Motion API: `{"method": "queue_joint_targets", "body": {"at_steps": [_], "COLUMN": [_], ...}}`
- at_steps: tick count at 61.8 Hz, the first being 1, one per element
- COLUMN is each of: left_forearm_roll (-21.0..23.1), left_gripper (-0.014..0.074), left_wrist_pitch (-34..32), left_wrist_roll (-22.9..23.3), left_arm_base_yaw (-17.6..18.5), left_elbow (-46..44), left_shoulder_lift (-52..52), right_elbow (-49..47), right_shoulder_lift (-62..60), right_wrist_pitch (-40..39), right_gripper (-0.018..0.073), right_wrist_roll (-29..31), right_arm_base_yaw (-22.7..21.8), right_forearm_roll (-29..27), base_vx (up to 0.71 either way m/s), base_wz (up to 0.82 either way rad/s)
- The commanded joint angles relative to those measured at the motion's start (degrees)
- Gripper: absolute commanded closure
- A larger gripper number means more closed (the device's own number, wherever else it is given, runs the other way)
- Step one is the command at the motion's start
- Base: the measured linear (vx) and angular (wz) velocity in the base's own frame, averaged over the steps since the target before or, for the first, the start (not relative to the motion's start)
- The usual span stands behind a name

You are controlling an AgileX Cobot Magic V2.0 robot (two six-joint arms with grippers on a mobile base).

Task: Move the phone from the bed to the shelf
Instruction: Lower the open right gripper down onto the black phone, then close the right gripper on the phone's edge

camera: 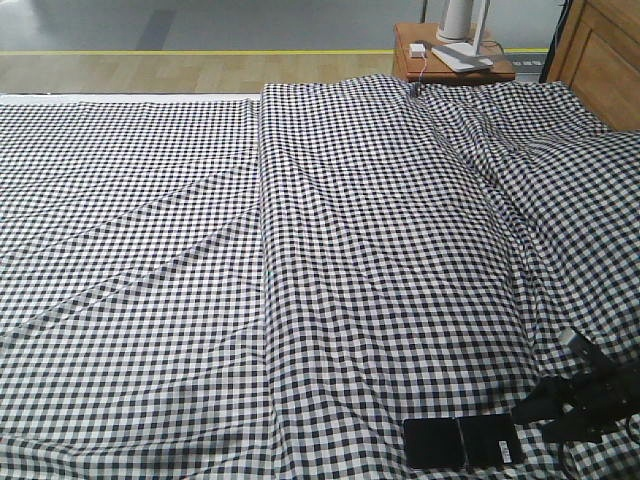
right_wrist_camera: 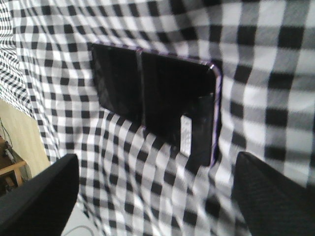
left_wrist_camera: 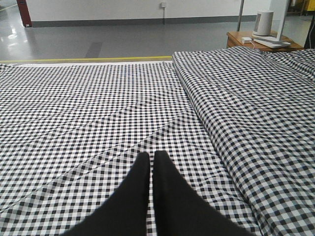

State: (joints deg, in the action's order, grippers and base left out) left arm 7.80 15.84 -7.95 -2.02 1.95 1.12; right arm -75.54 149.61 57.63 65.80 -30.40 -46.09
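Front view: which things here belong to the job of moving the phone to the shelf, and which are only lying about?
Job: phone; bed; right pincer, open near the phone. The shelf is not in view.
Lying about: small wooden table; white cylinder on it; brown cabinet.

Left gripper [left_wrist_camera: 149,158]: two matte black fingers [left_wrist_camera: 132,194], tapered to blunt tips. Right gripper [camera: 533,423], beside phone [camera: 462,441]: black, angular; finely textured pads [right_wrist_camera: 275,196]; pale grey fitting [camera: 570,340] on end away from phone.

The phone [right_wrist_camera: 155,110] lies flat on the bed [right_wrist_camera: 261,59] beyond the right gripper [right_wrist_camera: 155,169], jaws wide apart.
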Motion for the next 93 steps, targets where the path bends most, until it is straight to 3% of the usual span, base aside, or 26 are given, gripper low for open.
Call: {"method": "queue_joint_targets", "body": {"at_steps": [1,25,65,93], "left_forearm_roll": [0.56,0.56,0.56,0.56], "left_gripper": [0.0596,0.0596,0.0596,0.0596], "left_wrist_pitch": [-4.17,-4.17,-4.17,-4.17], "left_wrist_roll": [0.22,0.22,0.22,0.22], "left_arm_base_yaw": [0.07,0.07,0.07,0.07], "left_elbow": [0.13,0.13,0.13,0.13], "left_shoulder_lift": [0.31,0.31,0.31,0.31], "right_elbow": [-2.9,-8.65,-8.65,-8.65], "right_shoulder_lift": [-1.32,4.23,11.81,12.14], "right_wrist_pitch": [4.71,9.08,12.38,11.03], "right_gripper": [-0.0036,-0.0036,-0.0036,-0.0032], "right_wrist_roll": [0.67,2.57,3.86,5.77], "right_arm_base_yaw": [-0.16,-0.16,0.02,9.59], "right_forearm_roll": [-1.46,-8.06,-9.05,-9.6], "base_vx": [0.0,0.0,0.0,0.0], "base_wz": [0.0,0.0,0.0,0.0]}}
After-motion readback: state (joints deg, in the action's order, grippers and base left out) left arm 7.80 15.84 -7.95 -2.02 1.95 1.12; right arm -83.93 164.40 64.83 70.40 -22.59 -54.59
